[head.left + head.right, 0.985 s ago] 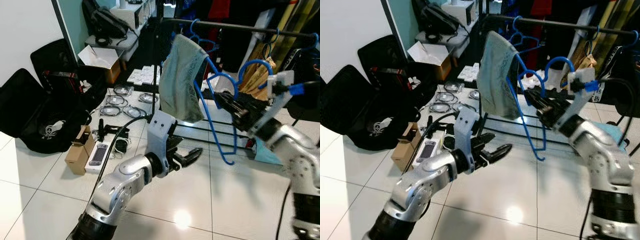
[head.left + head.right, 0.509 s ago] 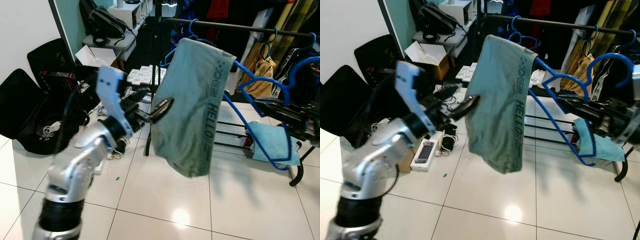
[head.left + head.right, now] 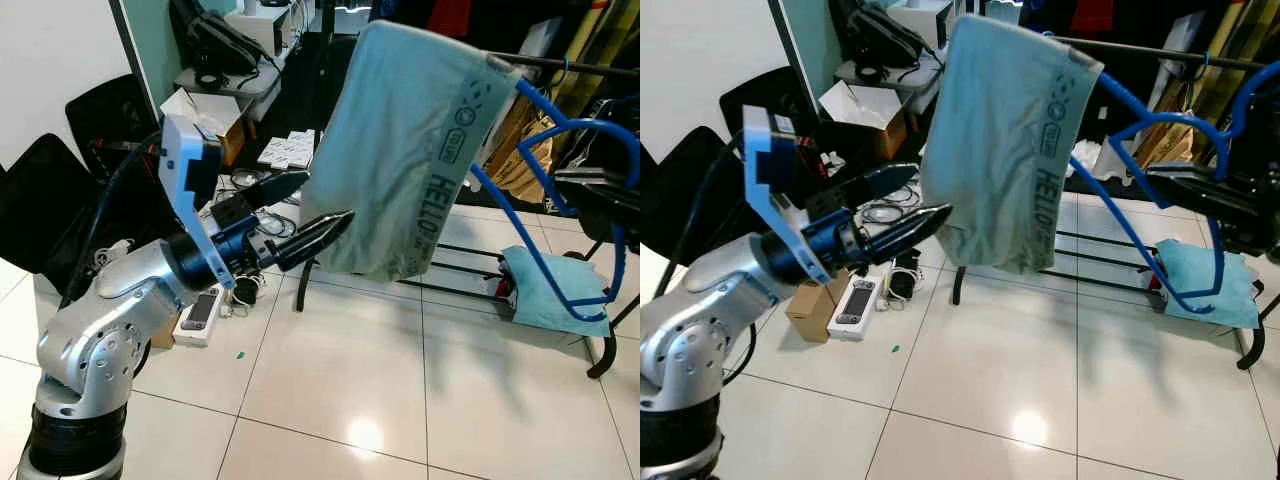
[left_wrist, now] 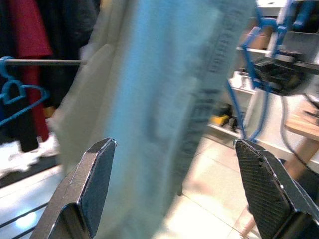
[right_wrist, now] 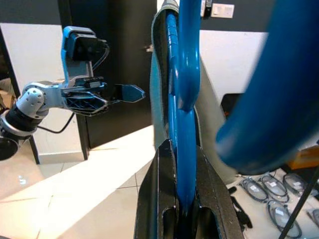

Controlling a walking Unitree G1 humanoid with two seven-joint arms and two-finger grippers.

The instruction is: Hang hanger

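A blue hanger [image 3: 522, 232] carries a pale teal cloth [image 3: 410, 150] printed with "HELLO". My right gripper [image 3: 565, 180] at the right edge is shut on the hanger's wire, and the right wrist view shows the blue wire [image 5: 182, 149] clamped between its black fingers. The cloth's top edge is level with the black clothes rail [image 3: 1200, 58]. My left gripper [image 3: 325, 197] is open, its tips right at the cloth's lower left edge. The cloth [image 4: 164, 99] hangs between the open fingers [image 4: 97, 174] in the left wrist view.
Black bags [image 3: 60, 190] and an open cardboard box [image 3: 205, 110] stand at the left, with cables and small boxes [image 3: 198, 312] on the floor. A teal cloth [image 3: 550, 290] lies on the rack's base. Dark clothes hang behind the rail. White tiles [image 3: 350, 400] lie in front.
My left arm swung up from low beside the rack to the cloth's edge. My right gripper carried the hanger and cloth up and rightward, away from the rail.
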